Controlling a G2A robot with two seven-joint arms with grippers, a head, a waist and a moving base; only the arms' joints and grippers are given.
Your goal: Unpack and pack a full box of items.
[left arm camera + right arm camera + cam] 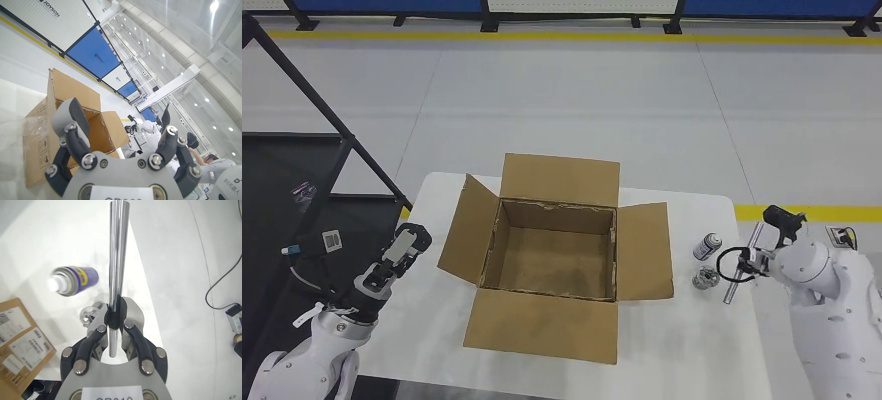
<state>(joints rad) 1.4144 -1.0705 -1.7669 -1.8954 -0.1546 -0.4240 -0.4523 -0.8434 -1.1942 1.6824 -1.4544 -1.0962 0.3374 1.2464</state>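
so the cardboard box (560, 180) sat in the middle of the top view on the white worktop (692, 330). all four flaps were folded outward, and you could see straight down to its brown floor. one flap had a few white labels stuck on it, which showed at the lower left of the right wrist view.

right of the box in the top view, near the worktop's right edge, a spray can (708, 245) stood upright, blue body with a white nozzle on top. just below it in the frame lay a small shiny round metal part (703, 279), close to the can but not touching as far as i could tell.

the right gripper (115, 309) was just right of those two, clamped tight on a polished metal rod (117, 247). it held the rod near its middle, with a good length sticking out on both sides of the fingers. couldn't tell whether the rod touched the worktop or hung above it.

the left gripper (121, 115) was down in the lower left of the top view, over the worktop's left side. its fingers were spread wide with nothing between them, and it pointed at the box's left flap, near it but apart.
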